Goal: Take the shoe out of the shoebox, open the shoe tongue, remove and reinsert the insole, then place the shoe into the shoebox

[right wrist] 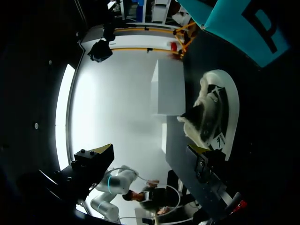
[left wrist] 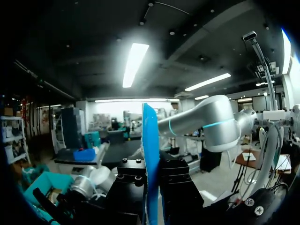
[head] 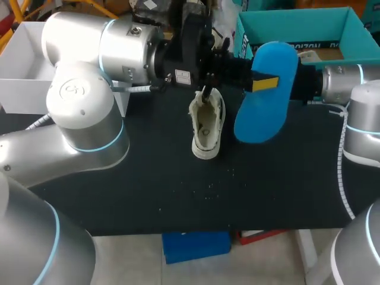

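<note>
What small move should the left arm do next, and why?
Probably swing the insole over the shoe and tip its lower end into the opening: the left gripper holds it fully out, beside the shoe lying on the table.

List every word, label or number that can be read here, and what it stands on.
Nothing reads clearly.
Shoebox wall: dark block letters, partly hidden, unreadable.
White sticker above the shoe: too small.
Marks inside the shoe: blurred.
Insole: no print visible.
</note>
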